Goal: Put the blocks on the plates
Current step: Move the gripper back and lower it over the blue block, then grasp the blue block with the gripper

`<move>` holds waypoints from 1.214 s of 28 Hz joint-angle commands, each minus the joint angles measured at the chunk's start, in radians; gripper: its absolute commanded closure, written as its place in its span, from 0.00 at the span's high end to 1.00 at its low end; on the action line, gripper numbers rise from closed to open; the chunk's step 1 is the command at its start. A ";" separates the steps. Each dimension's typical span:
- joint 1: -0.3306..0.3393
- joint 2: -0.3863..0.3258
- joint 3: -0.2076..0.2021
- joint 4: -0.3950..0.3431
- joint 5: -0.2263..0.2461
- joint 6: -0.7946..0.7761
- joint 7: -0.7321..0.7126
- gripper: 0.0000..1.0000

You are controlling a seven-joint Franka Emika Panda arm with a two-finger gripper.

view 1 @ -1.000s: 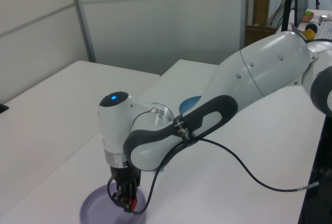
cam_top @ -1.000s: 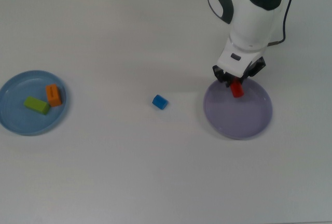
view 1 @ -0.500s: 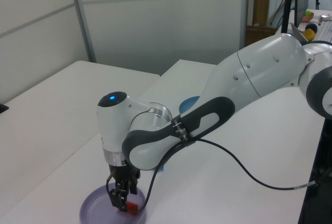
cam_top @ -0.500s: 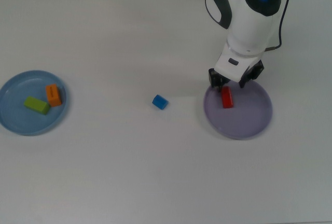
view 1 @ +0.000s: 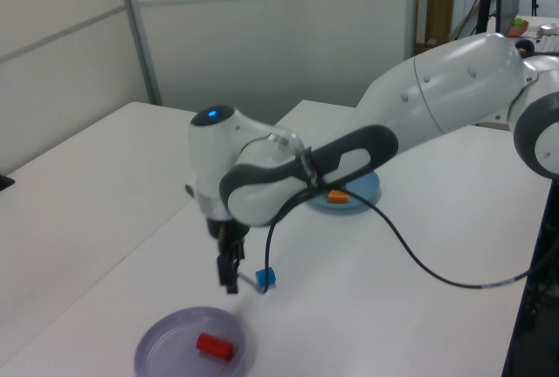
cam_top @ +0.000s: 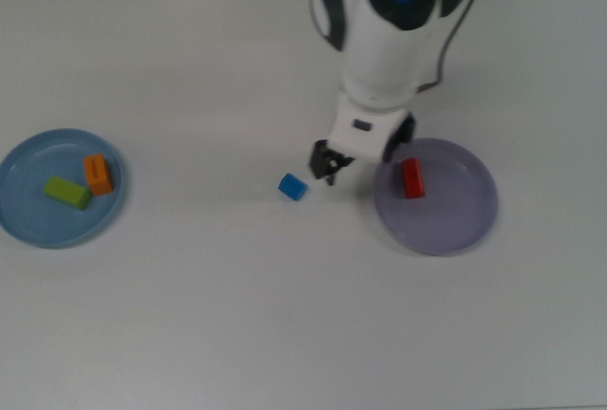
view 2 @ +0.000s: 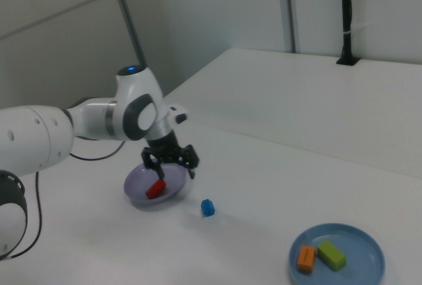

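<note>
- Two plates sit on the white worktop (cam_top: 237, 315), well apart, only the light blue one closer to one side edge than to the middle.
- Near to far in the left view: lavender plate (view 1: 166, 353) by the near edge, then the blue block, then the light blue plate (view 1: 360, 195) farther back.
- Lavender plate (cam_top: 455, 225) lies toward the top view's right edge; the red block (cam_top: 412, 178) rests on its side inside it, in the part of the plate nearest the top view's left. Also seen at (view 1: 215, 346) and (view 2: 155, 189).
- Gripper (cam_top: 331, 165) hangs above the bare worktop between the lavender plate's rim and the blue block, holding nothing. In the right view (view 2: 172, 159) the fingers stand spread wide, with a clear gap; in the left view (view 1: 229, 274) they point straight down.
- Blue block (cam_top: 292, 186) lies alone on the worktop near the middle, just beside the gripper on the top view's left, not touching it. Seen again at (view 1: 265, 278) and (view 2: 208, 207). On neither plate.
- Light blue plate (cam_top: 28, 220) sits by the top view's left edge; (view 2: 369, 258) in the right view.
- Inside it: orange block (cam_top: 98, 174) and lime-green block (cam_top: 67, 192), side by side, ends touching or nearly so; I cannot tell which.
- White arm (cam_top: 394, 21) reaches in from the top view's far edge, blue light lit on the wrist.
</note>
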 commanded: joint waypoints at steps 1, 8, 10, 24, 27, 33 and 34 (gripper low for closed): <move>-0.068 -0.031 0.002 -0.018 0.000 -0.072 -0.226 1.00; -0.104 -0.018 0.002 -0.036 -0.029 -0.075 -0.351 1.00; -0.107 -0.017 0.002 -0.045 -0.061 -0.071 -0.379 1.00; -0.105 0.038 0.003 -0.061 -0.156 0.000 -0.422 1.00; -0.099 0.044 0.005 -0.062 -0.155 0.017 -0.410 1.00; -0.087 0.077 0.009 -0.065 -0.155 0.058 -0.382 0.82; -0.081 0.081 0.011 -0.065 -0.155 0.058 -0.382 0.66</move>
